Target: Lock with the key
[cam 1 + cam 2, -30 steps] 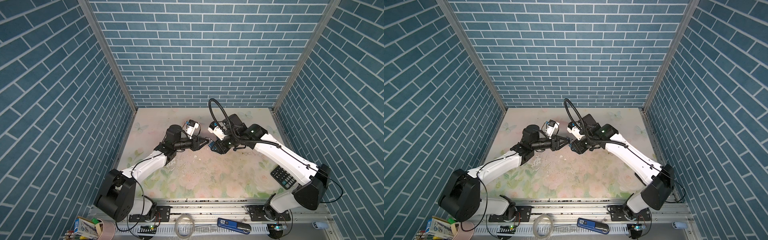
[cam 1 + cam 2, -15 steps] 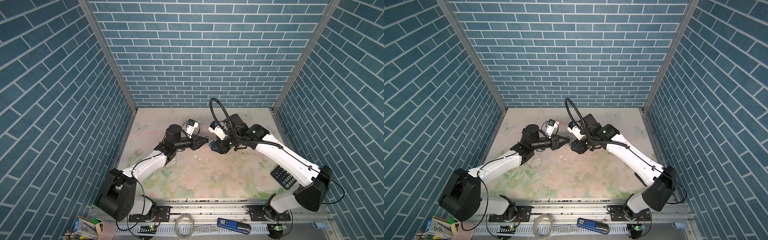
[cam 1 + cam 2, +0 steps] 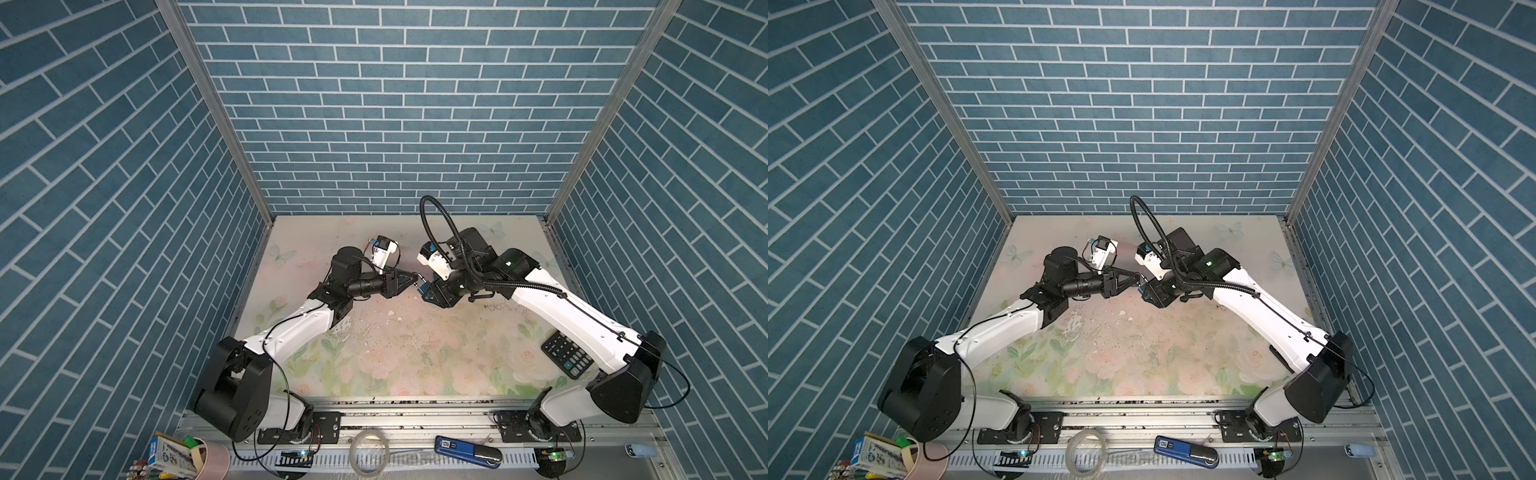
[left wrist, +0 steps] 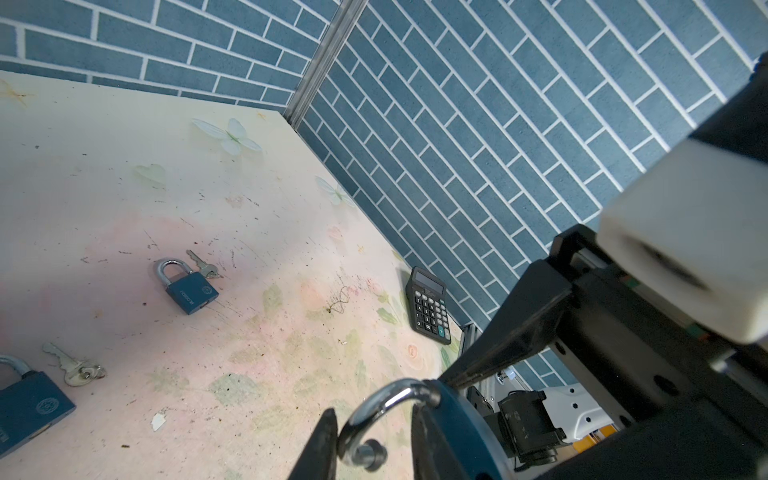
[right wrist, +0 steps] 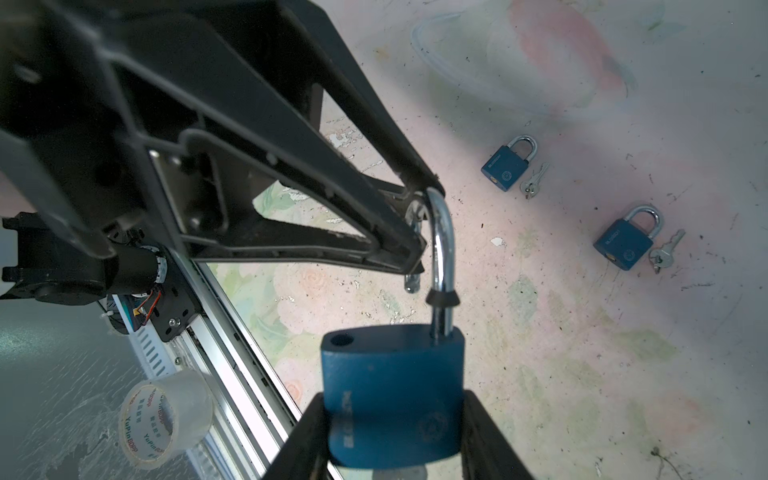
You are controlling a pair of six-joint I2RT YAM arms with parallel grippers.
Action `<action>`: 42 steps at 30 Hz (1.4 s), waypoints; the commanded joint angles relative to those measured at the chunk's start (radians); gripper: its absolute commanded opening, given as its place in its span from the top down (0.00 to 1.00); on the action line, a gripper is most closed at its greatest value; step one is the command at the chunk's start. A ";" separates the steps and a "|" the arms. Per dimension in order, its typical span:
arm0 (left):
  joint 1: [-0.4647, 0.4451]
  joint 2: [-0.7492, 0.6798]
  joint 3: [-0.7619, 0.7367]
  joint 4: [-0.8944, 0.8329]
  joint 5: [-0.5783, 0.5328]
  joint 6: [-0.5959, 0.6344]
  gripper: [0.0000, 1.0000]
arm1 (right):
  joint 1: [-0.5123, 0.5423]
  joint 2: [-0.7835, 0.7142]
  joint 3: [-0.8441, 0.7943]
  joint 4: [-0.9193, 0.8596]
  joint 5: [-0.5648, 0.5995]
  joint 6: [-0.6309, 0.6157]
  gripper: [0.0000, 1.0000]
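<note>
A blue padlock [image 5: 395, 395] hangs in mid-air above the table's middle, and my right gripper [image 5: 392, 397] is shut on its body. Its silver shackle [image 5: 442, 249] is raised and swung out, with the free end clear of the hole in the body. My left gripper [image 4: 372, 415] is part open round that shackle [image 4: 382, 403], one finger on each side of the arc. In both top views the two grippers [image 3: 415, 277] [image 3: 1139, 279] meet tip to tip at the padlock [image 3: 424, 287]. A grey bit [image 5: 399, 473] shows under the body; I cannot tell if it is the key.
Two more blue padlocks [image 5: 505, 166] [image 5: 621, 245] lie shut on the floral table, each with a loose key [image 5: 532, 183] [image 5: 665, 253] beside it. A black calculator [image 3: 567, 360] lies near the right wall. A tape roll [image 5: 166, 415] sits beyond the front rail.
The left gripper's fingers have drawn in a little round the shackle. Both arms stay almost where they were, and the right gripper keeps its hold.
</note>
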State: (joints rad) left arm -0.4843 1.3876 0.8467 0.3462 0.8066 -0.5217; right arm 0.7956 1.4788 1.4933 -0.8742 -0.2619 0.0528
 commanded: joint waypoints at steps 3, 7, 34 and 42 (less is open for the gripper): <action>0.003 0.011 0.025 0.024 0.024 0.006 0.69 | 0.000 -0.028 0.002 0.017 -0.022 -0.010 1.00; 0.002 0.016 0.026 0.026 0.026 0.008 0.70 | 0.001 -0.029 0.009 0.013 -0.025 -0.012 1.00; 0.009 0.031 0.060 0.008 0.052 0.004 0.71 | 0.001 -0.025 0.015 -0.023 -0.016 -0.042 1.00; 0.010 0.028 0.063 0.004 0.056 0.002 0.72 | 0.001 -0.022 0.031 -0.060 -0.014 -0.061 1.00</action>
State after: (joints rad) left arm -0.4797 1.4273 0.8722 0.3408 0.8551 -0.5270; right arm 0.7918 1.4788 1.4933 -0.9062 -0.2581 0.0460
